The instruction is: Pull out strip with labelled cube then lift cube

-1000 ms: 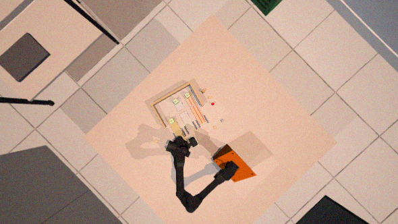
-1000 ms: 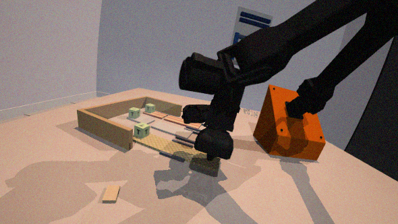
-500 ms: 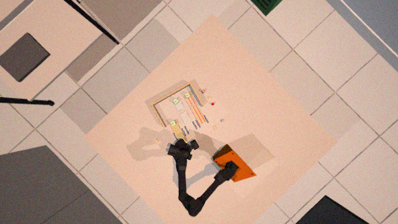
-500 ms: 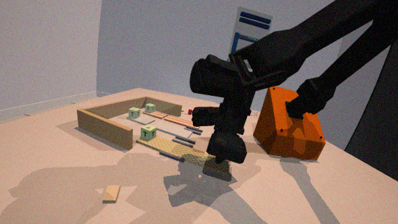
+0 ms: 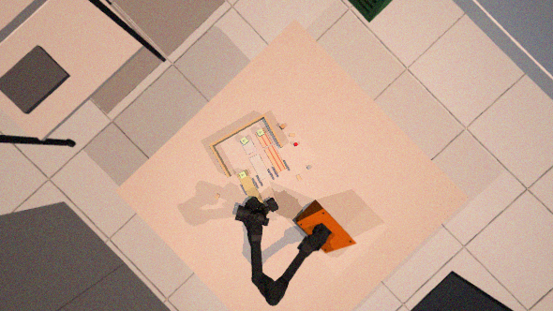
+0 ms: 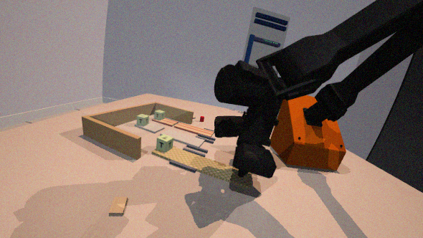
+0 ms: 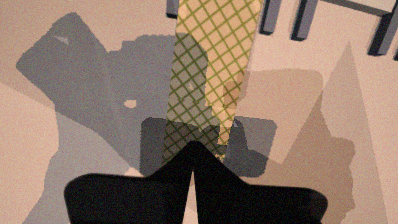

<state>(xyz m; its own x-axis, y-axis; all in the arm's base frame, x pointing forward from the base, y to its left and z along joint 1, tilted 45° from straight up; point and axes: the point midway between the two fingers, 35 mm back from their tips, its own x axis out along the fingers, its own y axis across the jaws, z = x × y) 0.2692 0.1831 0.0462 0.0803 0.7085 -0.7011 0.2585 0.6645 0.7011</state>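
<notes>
A yellow strip with a crosshatch pattern point(image 5: 249, 185) point(image 6: 193, 160) point(image 7: 220, 50) is in one piece where it shows. A pale green cube marked T point(image 5: 243, 174) point(image 6: 164, 144) stands on its far end. My gripper point(image 6: 243, 174) point(image 7: 194, 145) is shut with nothing between the fingers, its tips down at the strip's near end; whether they touch it is hidden. A red-striped strip point(image 5: 275, 158) point(image 6: 193, 129) and a whitish strip point(image 5: 259, 168) each show a gap from their far piece. Green cubes stand on those far pieces, one point(image 5: 244, 140) point(image 6: 143, 120) and another point(image 5: 260, 132) point(image 6: 159, 115).
A low wooden wall point(image 5: 237, 131) point(image 6: 111, 137) stands around the cubes on three sides, open toward the arm. Short dark rails flank the strips. A small wooden block point(image 5: 217, 196) point(image 6: 118, 206), a red cylinder point(image 5: 295, 144) point(image 6: 202, 119) and an orange housing point(image 5: 339, 236) point(image 6: 308, 155) stand outside.
</notes>
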